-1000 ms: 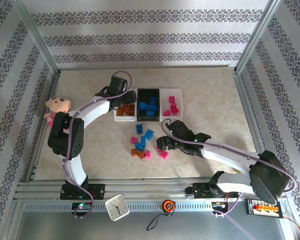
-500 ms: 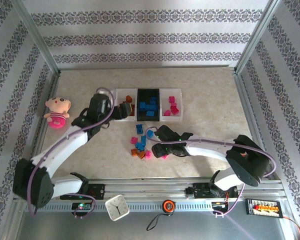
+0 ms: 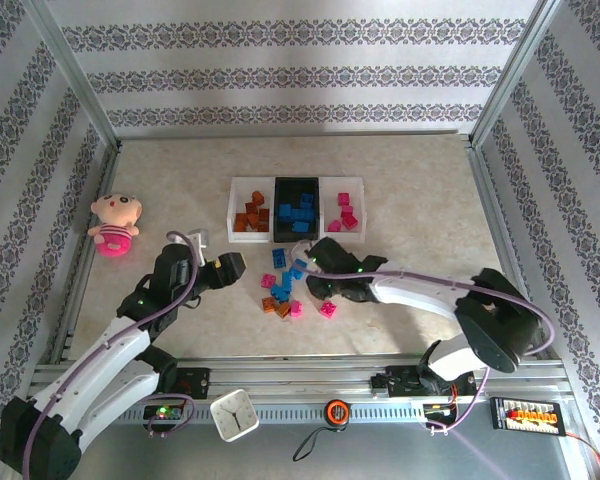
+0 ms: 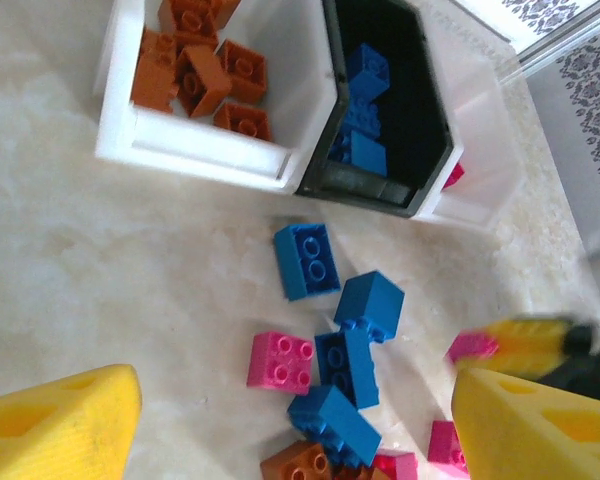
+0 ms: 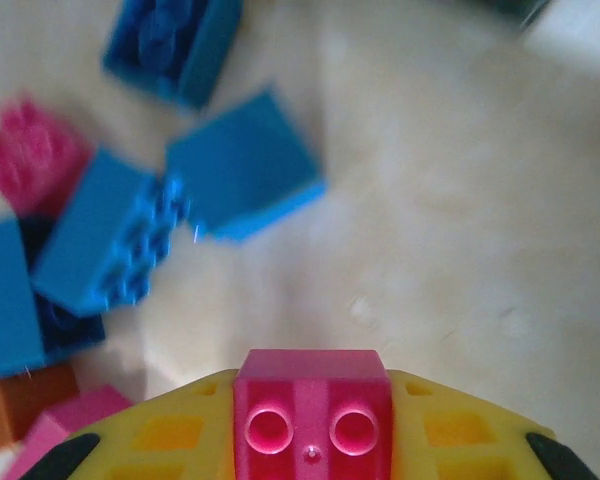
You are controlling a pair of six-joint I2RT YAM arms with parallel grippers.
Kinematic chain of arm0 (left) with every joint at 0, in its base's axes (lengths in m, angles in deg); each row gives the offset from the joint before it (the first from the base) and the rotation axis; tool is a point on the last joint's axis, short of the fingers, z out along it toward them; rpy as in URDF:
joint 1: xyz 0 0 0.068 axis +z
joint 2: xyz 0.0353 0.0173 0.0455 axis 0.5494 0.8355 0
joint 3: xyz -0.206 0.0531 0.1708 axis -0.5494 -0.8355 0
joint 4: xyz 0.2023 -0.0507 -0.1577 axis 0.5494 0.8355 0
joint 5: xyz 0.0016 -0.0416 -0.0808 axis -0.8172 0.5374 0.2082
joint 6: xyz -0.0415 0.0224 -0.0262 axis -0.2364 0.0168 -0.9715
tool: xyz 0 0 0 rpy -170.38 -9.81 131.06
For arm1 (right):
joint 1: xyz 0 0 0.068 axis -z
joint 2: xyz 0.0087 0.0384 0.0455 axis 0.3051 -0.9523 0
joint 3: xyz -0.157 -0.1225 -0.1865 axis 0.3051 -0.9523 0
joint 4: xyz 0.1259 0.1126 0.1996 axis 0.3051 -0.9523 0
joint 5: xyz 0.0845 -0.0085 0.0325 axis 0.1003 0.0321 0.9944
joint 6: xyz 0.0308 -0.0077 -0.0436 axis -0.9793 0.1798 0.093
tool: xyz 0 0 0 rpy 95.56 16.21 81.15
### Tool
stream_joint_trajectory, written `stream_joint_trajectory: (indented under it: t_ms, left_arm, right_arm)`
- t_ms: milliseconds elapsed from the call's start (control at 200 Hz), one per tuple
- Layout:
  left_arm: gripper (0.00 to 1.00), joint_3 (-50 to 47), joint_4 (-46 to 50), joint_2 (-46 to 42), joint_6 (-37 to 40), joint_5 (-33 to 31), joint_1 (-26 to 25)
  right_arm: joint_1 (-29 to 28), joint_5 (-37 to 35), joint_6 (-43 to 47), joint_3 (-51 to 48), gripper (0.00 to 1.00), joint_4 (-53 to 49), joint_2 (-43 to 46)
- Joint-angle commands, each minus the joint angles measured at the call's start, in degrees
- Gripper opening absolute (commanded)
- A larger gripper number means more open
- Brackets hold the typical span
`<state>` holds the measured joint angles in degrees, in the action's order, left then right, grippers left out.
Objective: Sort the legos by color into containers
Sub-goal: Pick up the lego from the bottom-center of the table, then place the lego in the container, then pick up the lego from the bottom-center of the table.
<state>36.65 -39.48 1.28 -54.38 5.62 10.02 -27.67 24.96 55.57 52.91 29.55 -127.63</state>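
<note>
Close beside containers' rim [image 4: 195,160], loose legos [image 4: 307,260]; bare table [image 4: 100,270] leftward.

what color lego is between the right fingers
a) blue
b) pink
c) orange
b: in the right wrist view the yellow right fingers are shut on a pink lego, its two studs facing the camera.

Loose legos [image 3: 283,285] before containers [image 3: 273,210]; doll [image 3: 114,225] left of both.
</note>
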Motion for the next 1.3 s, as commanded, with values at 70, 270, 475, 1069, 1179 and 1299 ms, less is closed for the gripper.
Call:
stream_joint_trajectory:
  t_ms: [70,270,475,1069,1179,1299]
  left_arm:
    - [0.83,-5.43,-0.79,-3.08,-4.51,2.36,-0.75]
    - [0.85,-8.19,-2.18,-3.44,-6.27,4.34,-0.70]
    - [1.00,-7.62,-0.20,-5.40,-6.05,4.58,-0.74]
    - [1.00,-6.07,1.31,-8.16,-5.23,2.51,-0.77]
    - [1.00,-6.77,0.43,-8.20,-5.93,2.49,-0.76]
    - [1.00,-7.46,-0.22,-8.20,-6.72,2.73,-0.69]
  right_arm:
    - [11.71,-0.50,1.47,8.22,0.25,0.28,0.00]
    - [19.35,-1.69,1.83,21.25,0.28,-0.49,-13.53]
    - [20.78,-2.08,1.99,30.73,0.72,-4.25,-20.87]
    - [-1.42,-0.08,-4.12,-8.17,0.82,-6.97,10.79]
    - [-4.95,-0.26,-4.80,-10.16,0.81,-6.22,9.01]
    - [-8.00,1.31,-4.07,-10.43,0.79,-3.18,5.66]
